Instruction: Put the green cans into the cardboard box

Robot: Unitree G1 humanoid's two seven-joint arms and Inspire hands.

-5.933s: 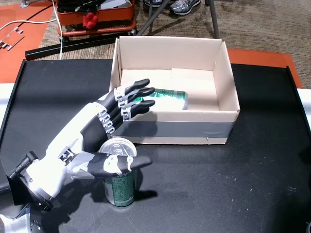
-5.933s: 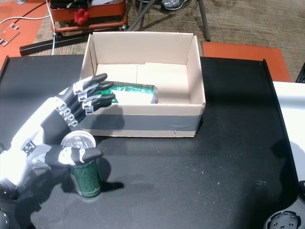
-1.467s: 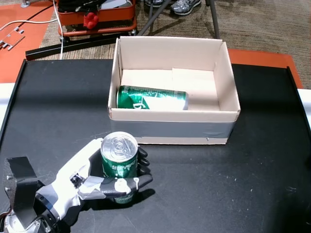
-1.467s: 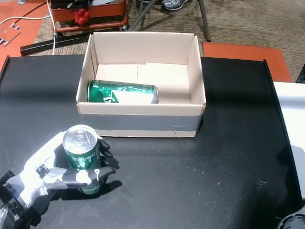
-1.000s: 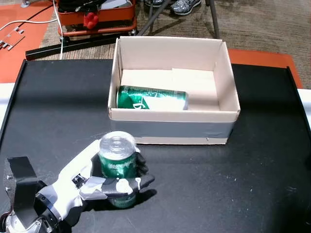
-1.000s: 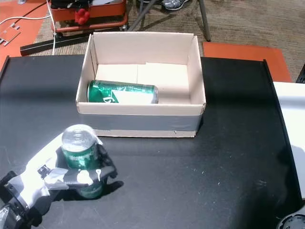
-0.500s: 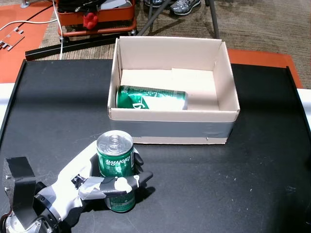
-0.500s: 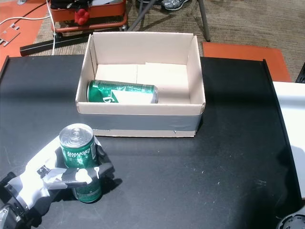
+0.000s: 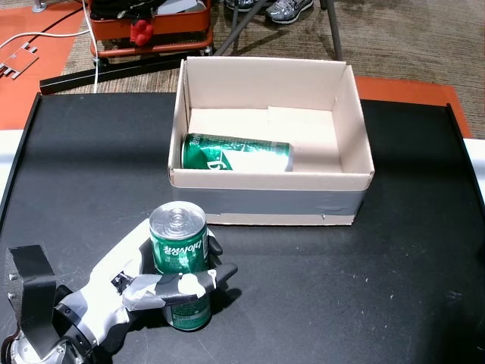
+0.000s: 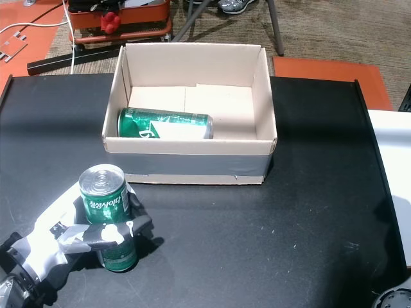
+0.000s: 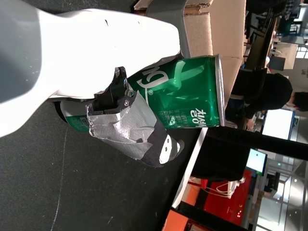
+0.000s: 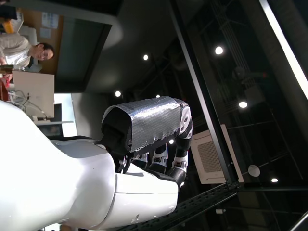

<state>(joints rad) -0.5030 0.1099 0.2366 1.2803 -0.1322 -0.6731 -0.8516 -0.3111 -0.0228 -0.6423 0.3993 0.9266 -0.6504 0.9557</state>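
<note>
A green can [image 9: 179, 254] [image 10: 104, 205] stands upright on the black table, in front of the box's left corner, with my left hand [image 9: 140, 287] [image 10: 67, 234] shut on it. The taped thumb [image 11: 127, 130] crosses the can [image 11: 192, 98] in the left wrist view. Whether its base touches the table I cannot tell. A second green can [image 9: 235, 154] [image 10: 164, 124] lies on its side inside the cardboard box [image 9: 265, 180] [image 10: 186, 144], against the near wall. My right hand [image 12: 149, 139] shows only in its wrist view, holding nothing, raised against the ceiling.
The black table [image 9: 364, 288] spreads right of the held can. Grey tape runs along the box's front wall [image 9: 303, 203]. Beyond the table are an orange cart [image 9: 148, 30], cables and orange floor mats. A person [image 11: 269, 94] shows in the left wrist view.
My left hand, open beside the can 5.9 s ago, has closed on it. Over the last second the can has shifted slightly left and up in the hand.
</note>
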